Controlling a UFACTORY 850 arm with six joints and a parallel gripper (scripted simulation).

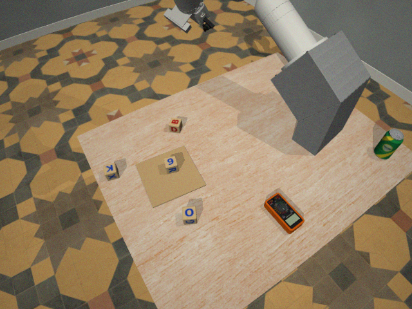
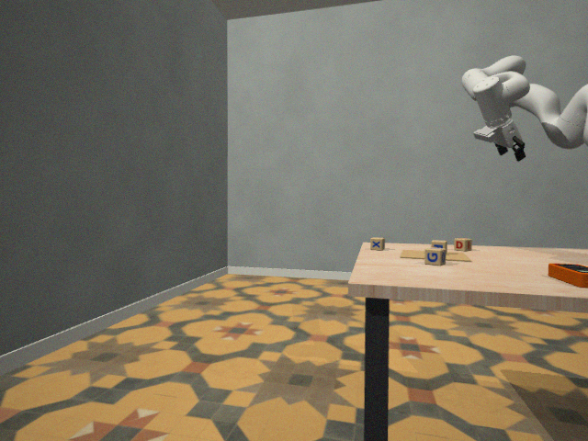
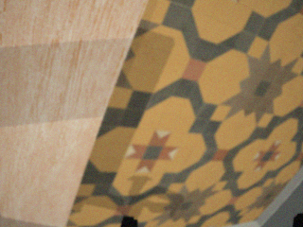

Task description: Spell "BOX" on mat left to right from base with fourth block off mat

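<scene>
A tan mat lies on the wooden table. One block stands on the mat with a blue 6 on top and an R on its side. A block with a red B on top sits on the table beyond the mat. A block with a blue K on top and an X on its side sits left of the mat. A block with a blue O on top sits in front of the mat. My gripper is open and empty, high above the table's far edge, far from all blocks. The wrist view shows only table edge and floor.
An orange multimeter lies on the table to the right of the mat. A green soda can stands near the table's right edge. The grey robot base block rises at the back right.
</scene>
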